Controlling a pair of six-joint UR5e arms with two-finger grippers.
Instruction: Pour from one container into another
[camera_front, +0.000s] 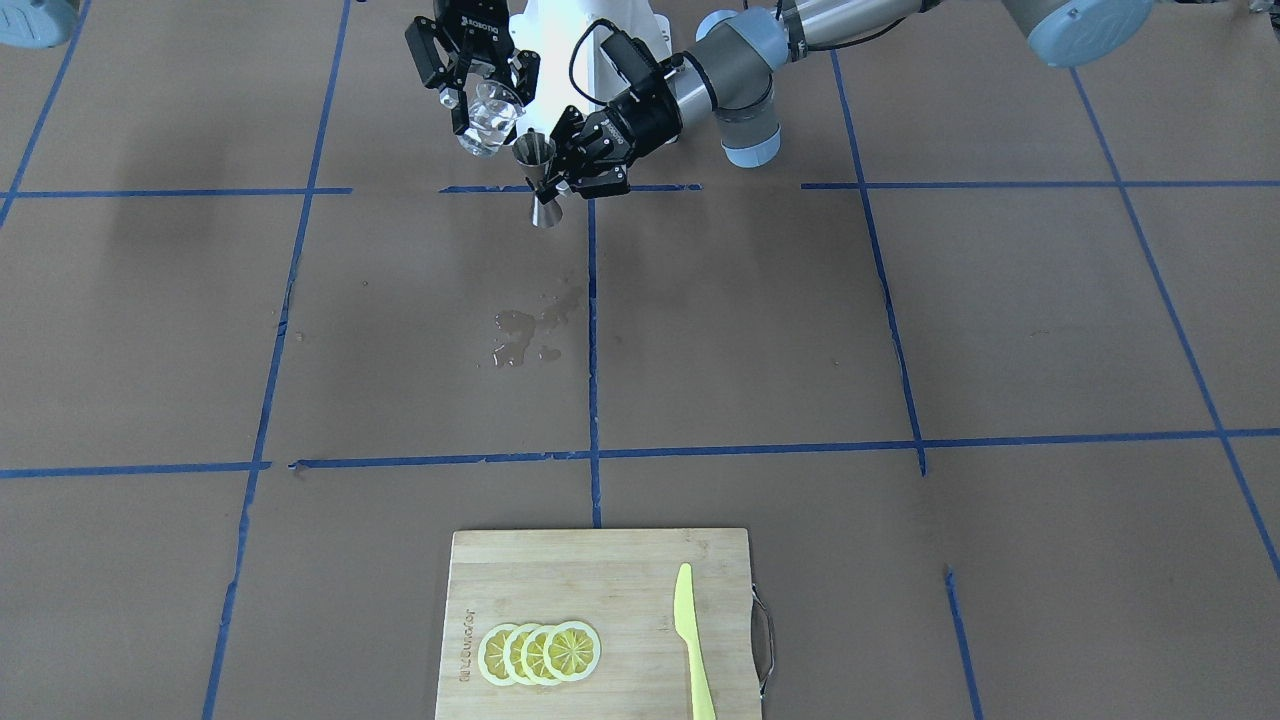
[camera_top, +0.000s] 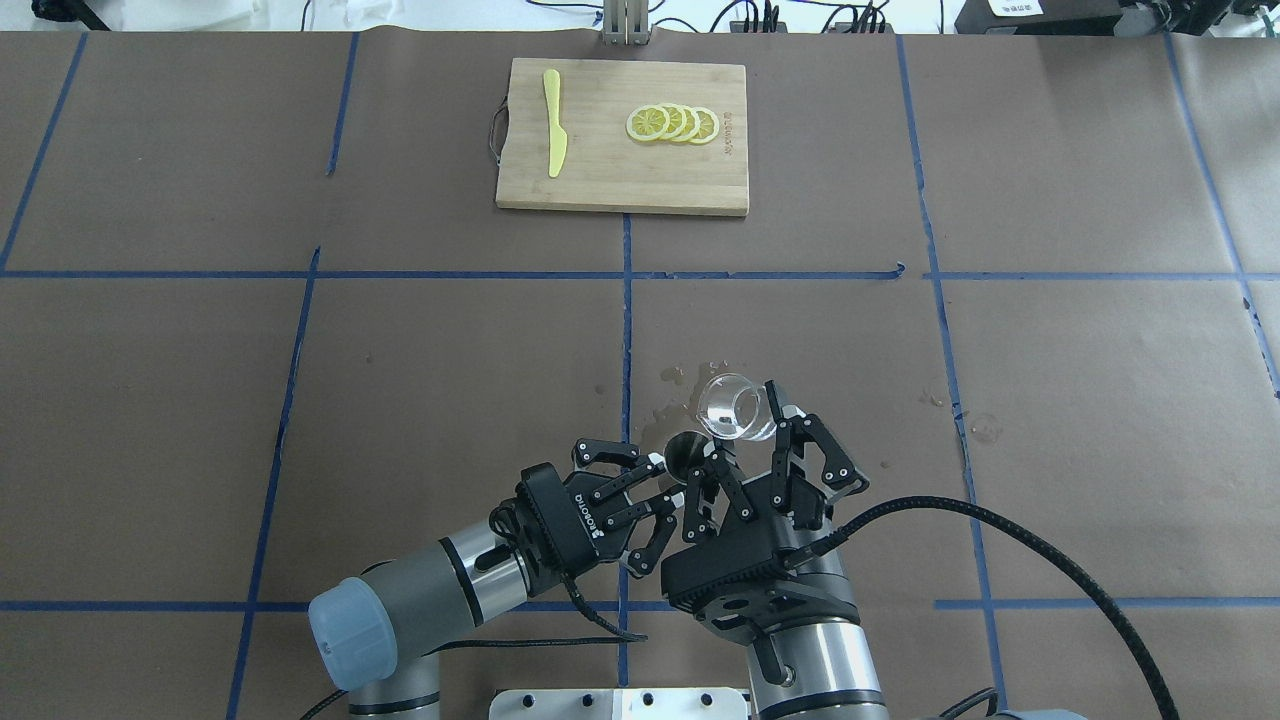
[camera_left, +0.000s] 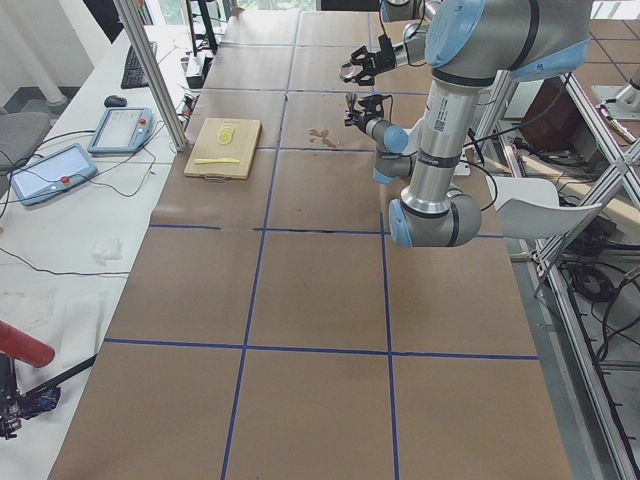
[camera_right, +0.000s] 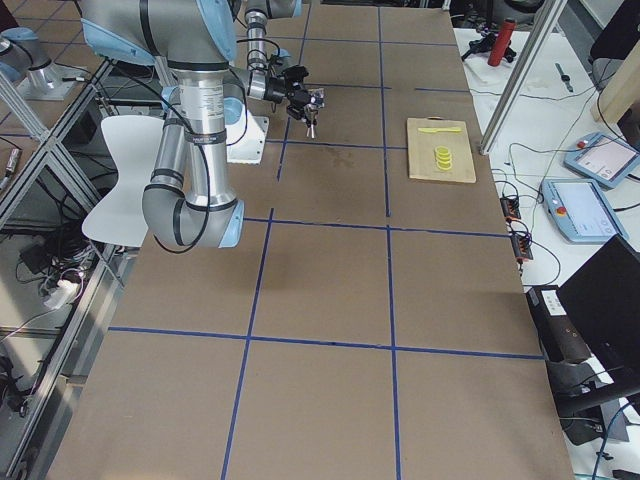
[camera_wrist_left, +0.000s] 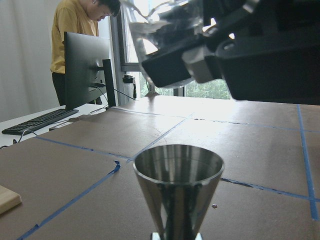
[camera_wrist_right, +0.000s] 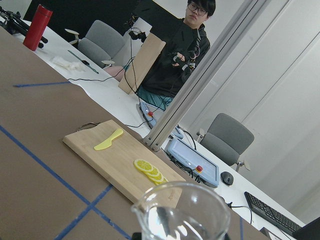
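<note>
The glass cup (camera_front: 490, 122) hangs just above jigger (camera_front: 539, 176) (knife (camera_front: 690, 640), slices (camera_front: 540, 652) on board (camera_front: 600, 580)).

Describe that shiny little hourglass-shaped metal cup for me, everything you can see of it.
The steel jigger is two polished cones joined at a narrow waist, mirror-bright inside and out. It stands upright and appears held off the table, clamped near its waist by the left tool. Its open mouth faces up, just under the lip of a tilted glass cup. Whether they touch, or whether it holds liquid, cannot be told.
</note>
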